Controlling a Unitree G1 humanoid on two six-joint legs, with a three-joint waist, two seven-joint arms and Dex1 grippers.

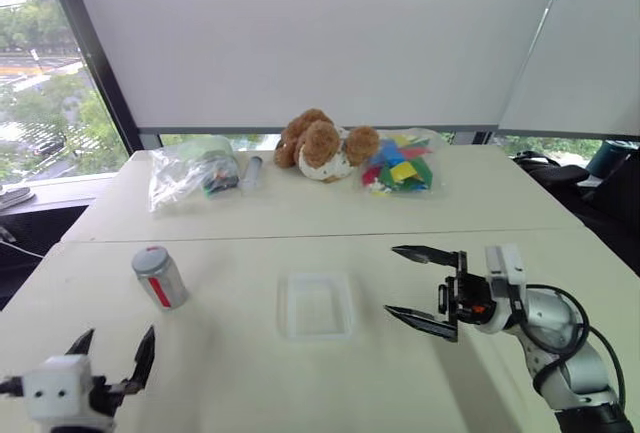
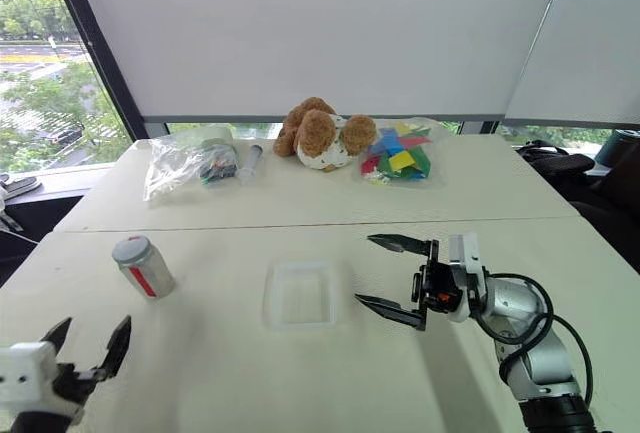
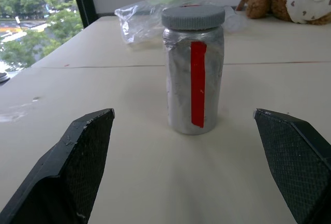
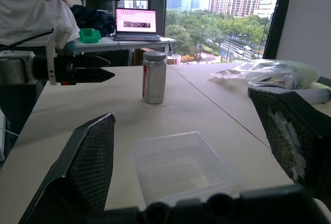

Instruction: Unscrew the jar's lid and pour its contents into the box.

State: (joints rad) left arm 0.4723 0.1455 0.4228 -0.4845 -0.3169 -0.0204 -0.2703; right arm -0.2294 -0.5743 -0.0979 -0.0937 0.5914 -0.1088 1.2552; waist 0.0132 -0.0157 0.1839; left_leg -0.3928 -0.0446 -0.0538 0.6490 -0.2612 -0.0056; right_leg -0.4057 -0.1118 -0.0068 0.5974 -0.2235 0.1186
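- While the small silver-grey metallic jar [image 1: 160, 278] with its red stripe stands upright on the pale tabletop [image 1: 230, 373], its round grey lid [image 3: 193, 17] sits on top, closed.
- Left end effector [image 1: 112, 356] hovers near the jar on the robot's side, 2 black fingers spread wide, gripping nothing.
- Shallow clear plastic box [image 1: 315, 305] lies flat mid-tabletop, between jar and right end effector [image 1: 422, 285].
- Right end effector points toward the box, fingers spread wide, empty, just beside the box's rim and apart from it.
- Far back: a brown plush toy [image 1: 322, 143], a clear bag of coloured pieces [image 1: 402, 168], and a crumpled clear bag [image 1: 190, 173].
- Contents can't be seen inside the jar.
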